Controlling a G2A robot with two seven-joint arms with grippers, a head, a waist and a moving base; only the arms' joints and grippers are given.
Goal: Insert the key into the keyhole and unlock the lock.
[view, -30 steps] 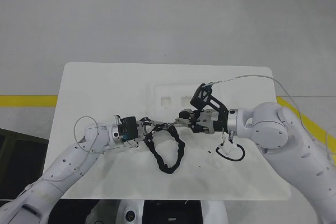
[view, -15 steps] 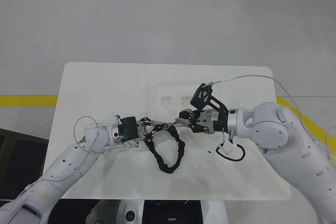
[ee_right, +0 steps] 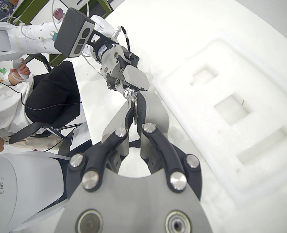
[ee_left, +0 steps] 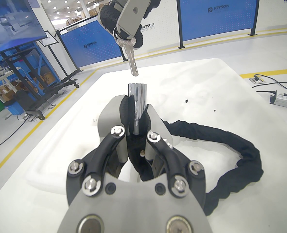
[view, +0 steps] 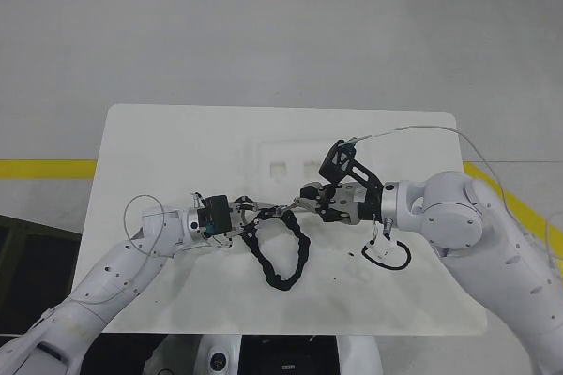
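**Top view.** Holds the lock [view: 268,213] by its metal cylinder in the left tool [view: 251,207], pinched tight around it, over the middle of the white worktop [view: 169,150]. Reaches in from the opposite side with the right tool [view: 302,201], forearm high above the worktop, clamped on the key [view: 287,207]. Hangs the lock's black chain [view: 286,258] looped above the worktop nearer the robot. Matches both earlier top views, with no shift to be made out.

**Left wrist view.** Grips the lock [ee_left: 136,93] between the fingers of the left tool [ee_left: 133,105], free end toward the key [ee_left: 133,61]. Hangs that key blade-first from the right tool [ee_left: 127,25], tip just short of the cylinder and not touching. Hangs the chain [ee_left: 230,151] above the worktop [ee_left: 194,86]. Carries printed logos on the blue panels [ee_left: 216,18] behind.

**Right wrist view.** Pinches the key [ee_right: 134,112] at its head and ring in the narrow right tool [ee_right: 136,107], blade hidden. Faces the left tool [ee_right: 133,83] and the lock [ee_right: 127,93]. Passes just beside a white foam tray [ee_right: 206,146] with rectangular recesses.
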